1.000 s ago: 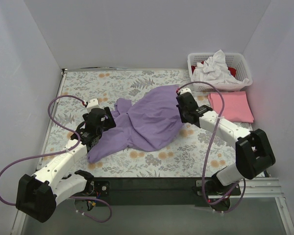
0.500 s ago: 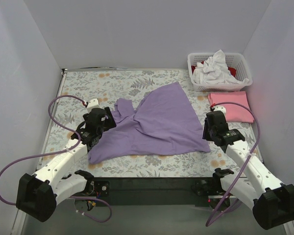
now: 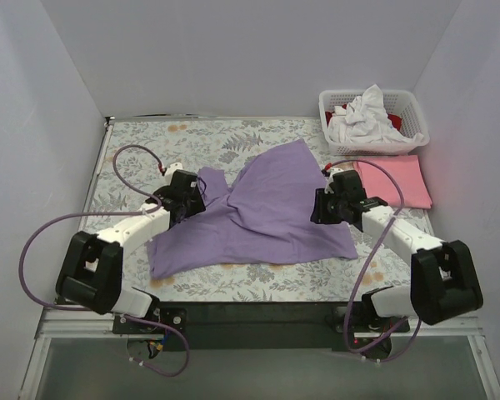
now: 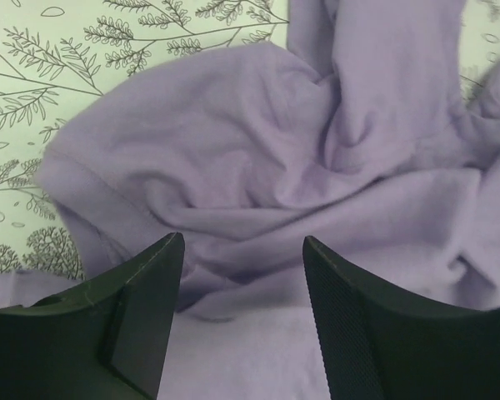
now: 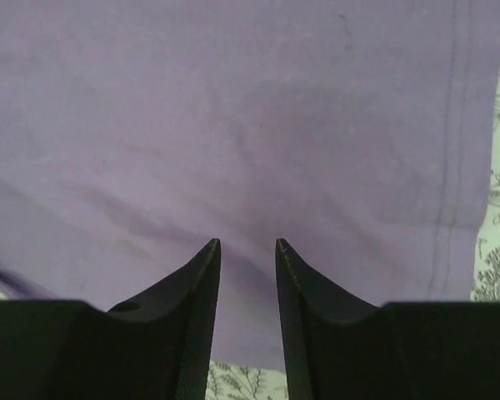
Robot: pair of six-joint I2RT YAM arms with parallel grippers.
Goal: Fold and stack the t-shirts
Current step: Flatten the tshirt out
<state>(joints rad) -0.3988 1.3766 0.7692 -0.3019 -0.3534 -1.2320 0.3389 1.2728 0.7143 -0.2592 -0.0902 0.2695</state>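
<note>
- Left jaws: apart, nothing between them, low over the lavender t-shirt (image 3: 267, 208). A bunched, creased sleeve end lies straight ahead of the tips.
- Right jaws: tips narrowly apart, gripping nothing, over a flat stretch of the same shirt. Its double-stitched hem runs just right of them.
- Lavender t-shirt lies spread between the two sets of jaws on the floral surface (image 3: 142, 146), smooth near the right jaws, rumpled near the left.
- Pink t-shirt (image 3: 393, 181): folded flat, on the outer side of the right jaws, apart from the lavender one.
- White basket (image 3: 410, 104): past the right jaws, beyond the pink shirt. It holds a crumpled white t-shirt (image 3: 362, 117) with a red t-shirt (image 3: 395, 122) showing beneath.
</note>
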